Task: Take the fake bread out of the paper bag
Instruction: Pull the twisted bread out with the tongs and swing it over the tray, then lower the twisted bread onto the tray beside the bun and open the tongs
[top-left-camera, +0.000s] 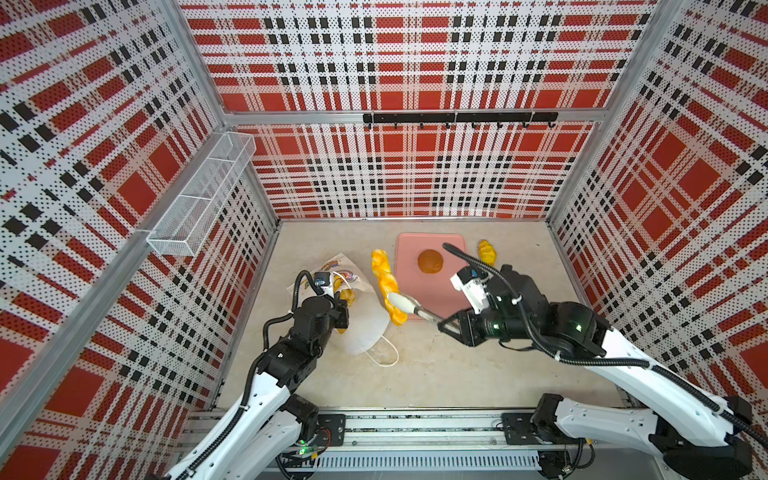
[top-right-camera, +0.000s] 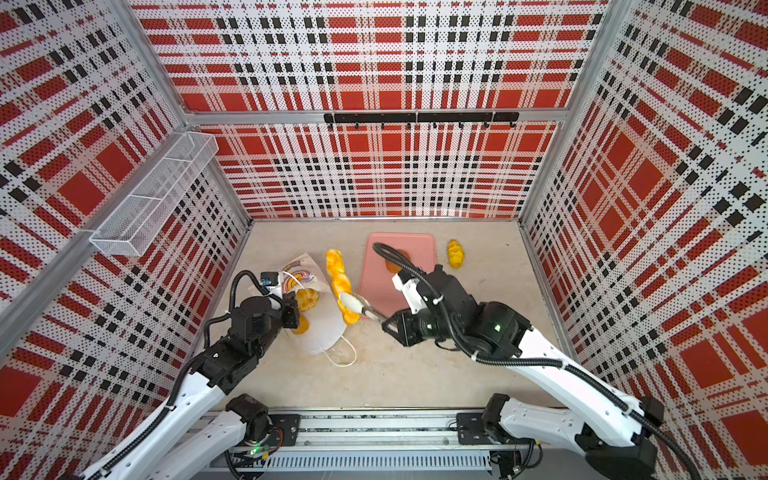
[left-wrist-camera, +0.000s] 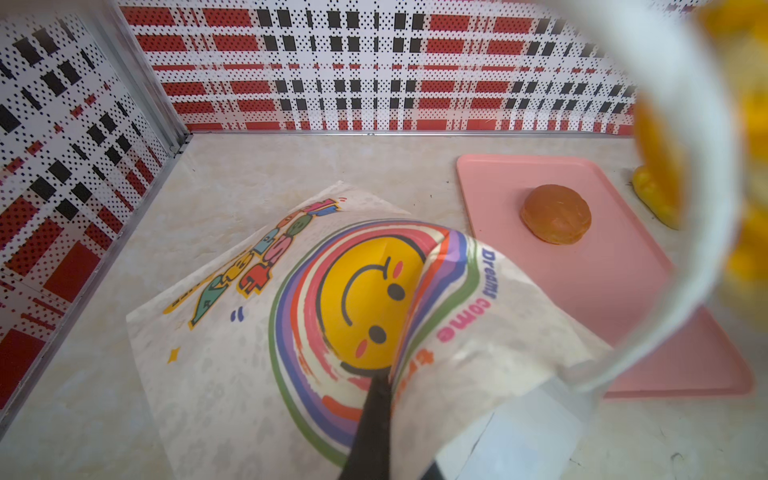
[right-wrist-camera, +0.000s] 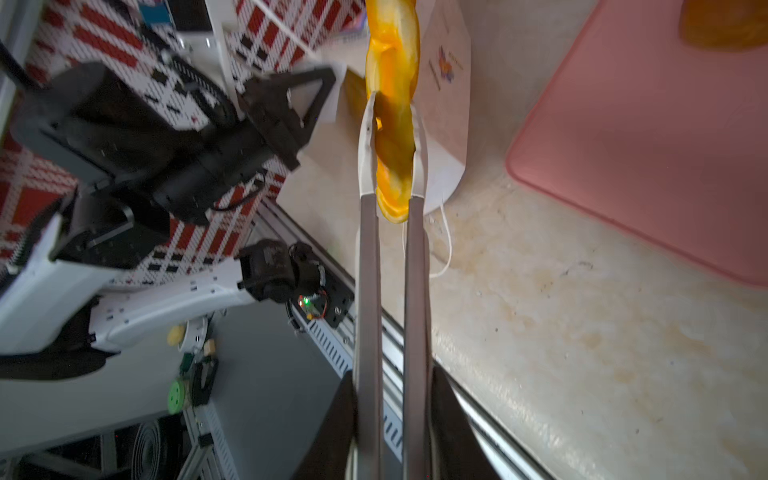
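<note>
Perforated walls (top-left-camera: 415, 178) in red, black and white plaid closed the cell on three sides. A white wire-mesh basket (top-left-camera: 203, 191) hung on the wall outward of the left claw, and a black hook rail (top-left-camera: 459, 117) sat high on the wall beyond both claws. The table (top-left-camera: 436, 374) was a mottled beige, stone-like slab.

The paper bag (top-left-camera: 365, 328) lay on it under the left claw (top-left-camera: 344, 309). It was white and creased, with a cord handle (right-wrist-camera: 450, 249) looping out toward the arm bases. A rainbow-ringed smiley and coloured lettering were printed on the end beyond that claw, which was pinched tight on a raised fold of the bag.

The pink tray (top-left-camera: 409, 270) lay flat just beyond the right claw (top-left-camera: 446, 325), which was clamped narrowly on the handles of metal tongs (top-left-camera: 415, 309). The tongs' white tips squeezed the braided stick (top-left-camera: 384, 278), a long glossy golden-yellow twist between the two claws, beside the bag.

The round brown bun (top-left-camera: 430, 261) sat on the tray, beyond the right claw. A small ridged yellow bread (top-left-camera: 487, 252) lay on the table just past the tray. Two golden-yellow breads (top-right-camera: 306, 300) showed at the bag, close against the left claw; whether they lay in it or on it could not be told.
</note>
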